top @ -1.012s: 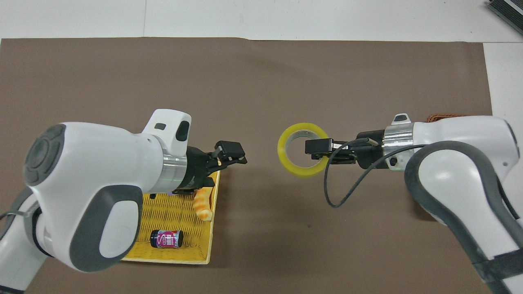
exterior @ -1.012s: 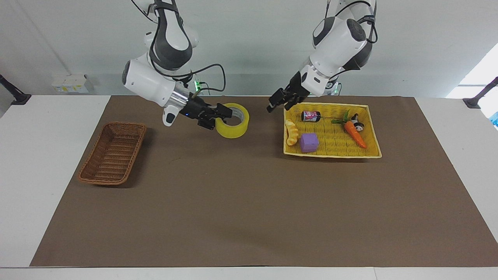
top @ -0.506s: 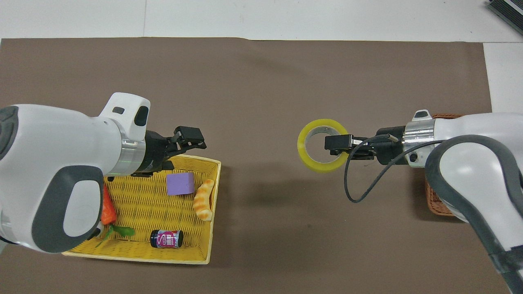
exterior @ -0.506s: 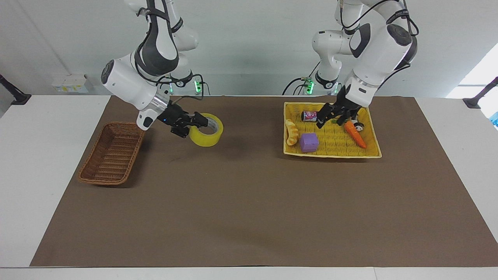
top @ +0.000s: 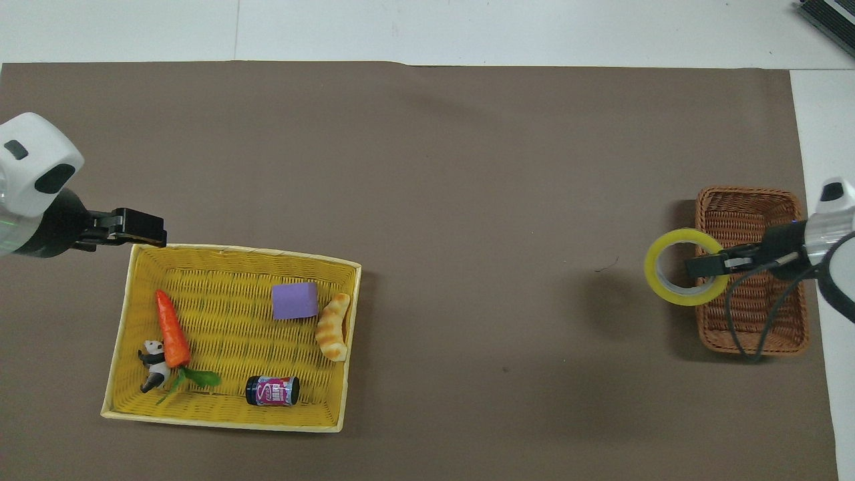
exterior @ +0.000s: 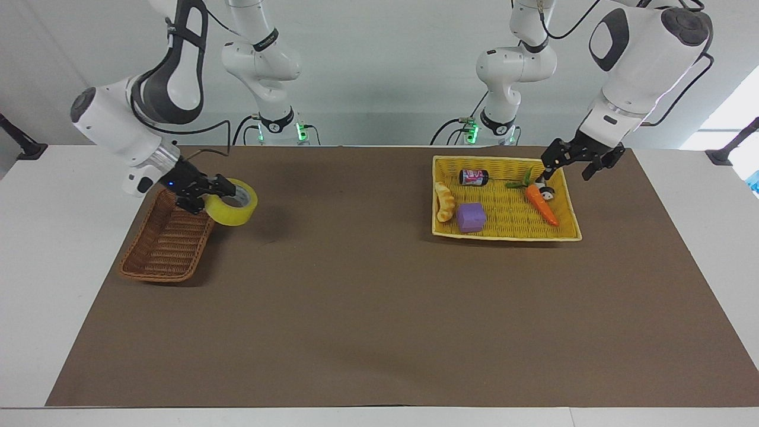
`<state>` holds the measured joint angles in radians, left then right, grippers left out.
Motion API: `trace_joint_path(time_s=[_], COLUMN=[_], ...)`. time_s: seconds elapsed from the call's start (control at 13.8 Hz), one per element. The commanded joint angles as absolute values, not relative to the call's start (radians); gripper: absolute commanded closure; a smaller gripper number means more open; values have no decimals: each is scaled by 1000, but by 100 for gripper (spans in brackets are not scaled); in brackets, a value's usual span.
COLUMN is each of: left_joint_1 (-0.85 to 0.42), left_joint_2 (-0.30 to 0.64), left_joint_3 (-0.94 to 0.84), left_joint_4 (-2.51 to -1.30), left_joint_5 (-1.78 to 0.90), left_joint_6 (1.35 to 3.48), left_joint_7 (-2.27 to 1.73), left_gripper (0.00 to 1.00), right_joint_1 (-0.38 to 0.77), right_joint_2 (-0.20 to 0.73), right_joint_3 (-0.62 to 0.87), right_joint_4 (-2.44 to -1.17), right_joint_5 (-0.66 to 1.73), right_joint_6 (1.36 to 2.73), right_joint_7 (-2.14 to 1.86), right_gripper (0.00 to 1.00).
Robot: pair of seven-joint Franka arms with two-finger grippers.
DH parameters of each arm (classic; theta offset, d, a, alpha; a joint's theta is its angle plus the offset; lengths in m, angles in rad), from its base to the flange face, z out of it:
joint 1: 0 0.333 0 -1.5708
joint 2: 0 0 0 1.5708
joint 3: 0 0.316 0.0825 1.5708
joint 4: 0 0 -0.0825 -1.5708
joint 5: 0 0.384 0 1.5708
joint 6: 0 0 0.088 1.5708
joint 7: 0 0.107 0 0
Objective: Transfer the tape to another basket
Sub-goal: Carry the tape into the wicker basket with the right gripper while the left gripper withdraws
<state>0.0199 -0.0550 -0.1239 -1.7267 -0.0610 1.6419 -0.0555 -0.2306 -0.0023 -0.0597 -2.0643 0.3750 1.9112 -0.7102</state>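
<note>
A white counter [exterior: 71, 267] carries a brown mat [exterior: 379, 308]; on the mat, a brown basket [exterior: 169, 243] sits toward the right arm's end; a yellow tray [exterior: 569, 204] sits toward the left arm's end, well apart.

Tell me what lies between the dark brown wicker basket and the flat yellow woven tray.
Only bare brown table cover lies between the dark brown wicker basket and the flat yellow woven tray; the overhead view shows this best.
</note>
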Motion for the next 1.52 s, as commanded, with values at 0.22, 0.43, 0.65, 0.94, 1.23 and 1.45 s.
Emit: trace_joint_path(time_s=[0.22, 0.43, 0.65, 0.94, 1.23, 1.45], left_joint_1=[38, 38, 38, 38, 38, 38], left_joint_2=[37, 35, 35, 35, 35, 35], left_joint_3=[-137, -135, -135, -137, -135, -135], left_joint_4=[-1563, -1563, -1563, -1563, -1563, -1563], left_joint_5=[-3, -5, -3, -5, -3, -5], left_joint_6=[1532, 1531, 1531, 1531, 1531, 1531], left_joint_7=[-26, -28, -29, -29, -28, -29], left_gripper=[0, 0, 0, 0, 0, 0], right_joint_1=[-359, -370, -387, -388, -393, -393], right_joint_2=[26, 138, 161, 187, 228, 248], right_joint_3=[-46, -48, -49, -49, -48, -48], right_joint_4=[-2002, -1948, -1950, -1957, -1959, -1950], right_joint_5=[183, 183, 181, 176, 186, 190], right_joint_6=[1914, 1975, 1993, 2034, 2037, 2045], right_joint_7=[-844, -905, -939, -939, -945, -943], right_gripper=[100, 100, 100, 100, 100, 64])
